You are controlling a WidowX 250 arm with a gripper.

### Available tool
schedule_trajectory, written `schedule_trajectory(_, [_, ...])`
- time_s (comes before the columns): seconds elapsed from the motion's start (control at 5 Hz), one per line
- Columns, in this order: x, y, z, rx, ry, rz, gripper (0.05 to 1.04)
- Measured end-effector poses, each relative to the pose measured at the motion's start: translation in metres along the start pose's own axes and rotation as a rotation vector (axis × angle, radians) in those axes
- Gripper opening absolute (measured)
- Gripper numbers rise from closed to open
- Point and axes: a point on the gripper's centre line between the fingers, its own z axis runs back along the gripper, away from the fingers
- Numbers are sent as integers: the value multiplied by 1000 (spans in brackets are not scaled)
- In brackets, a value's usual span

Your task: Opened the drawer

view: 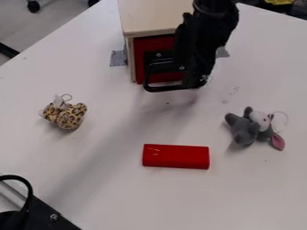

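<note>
The black gripper (195,74) hangs down at the top centre, in front of the right part of the wooden box's red drawer (142,54). A black loop-shaped handle (148,80) stands out from the drawer front, and its right end meets the gripper's outline. Whether the two touch is unclear. The drawer front sits below the front edge of the pale box top (153,18), with no drawer inside showing. Its right side is hidden behind the arm.
A red block (176,156) lies at the centre front. A leopard-print plush toy (67,115) is at left, a grey plush toy (246,130) at right. Grey tape (119,58) is beside the box. Black hardware (45,215) occupies the lower left corner.
</note>
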Motion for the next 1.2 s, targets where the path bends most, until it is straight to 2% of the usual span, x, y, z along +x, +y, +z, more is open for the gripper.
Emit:
schedule_trajectory(0.2, [-6,7,-11,-1,26,13,999])
schedule_trajectory(0.4, [-6,10,-13,10,24,10,999])
schedule_trajectory(0.8, [-10,5,-24,-10,42,8,999])
schedule_trajectory(1.0, [-8,2,-26,-2,48,-3,999])
schedule_trajectory(1.2, [-7,1,-37,-3,65,-8,999])
